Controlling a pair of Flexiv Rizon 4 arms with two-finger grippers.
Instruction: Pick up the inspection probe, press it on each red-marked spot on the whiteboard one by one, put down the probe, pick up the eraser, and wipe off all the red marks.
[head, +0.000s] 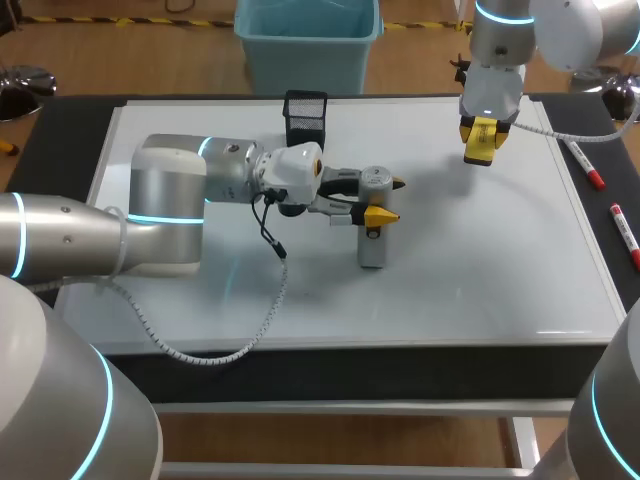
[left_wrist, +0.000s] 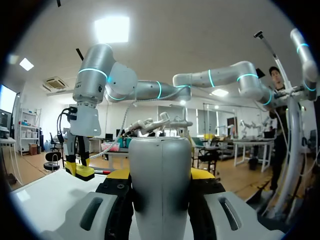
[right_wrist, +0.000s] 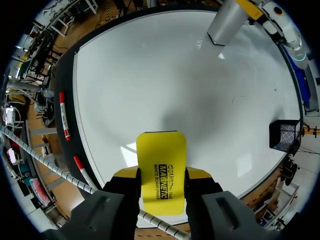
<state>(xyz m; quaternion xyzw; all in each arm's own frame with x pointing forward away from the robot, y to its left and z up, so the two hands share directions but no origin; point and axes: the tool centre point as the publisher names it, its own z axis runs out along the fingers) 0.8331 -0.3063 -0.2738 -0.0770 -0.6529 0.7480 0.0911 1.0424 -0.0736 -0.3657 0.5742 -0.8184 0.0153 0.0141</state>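
Note:
The grey cylindrical probe (head: 372, 245) stands upright over the middle of the whiteboard (head: 480, 270), and my left gripper (head: 388, 200) is shut on its upper part. In the left wrist view the probe (left_wrist: 161, 165) fills the space between the yellow fingertips (left_wrist: 202, 174). My right gripper (head: 484, 128) hangs above the board's back right, shut on the yellow eraser (head: 480, 148). The eraser (right_wrist: 161, 165) sticks out ahead of the right gripper (right_wrist: 161, 179), above the white surface. No red marks show on the board in any view.
A black mesh holder (head: 305, 115) stands at the board's back edge. Two red-capped markers (head: 585, 165) (head: 625, 230) lie along the right border. My left arm's cable (head: 270, 300) trails over the board's front left.

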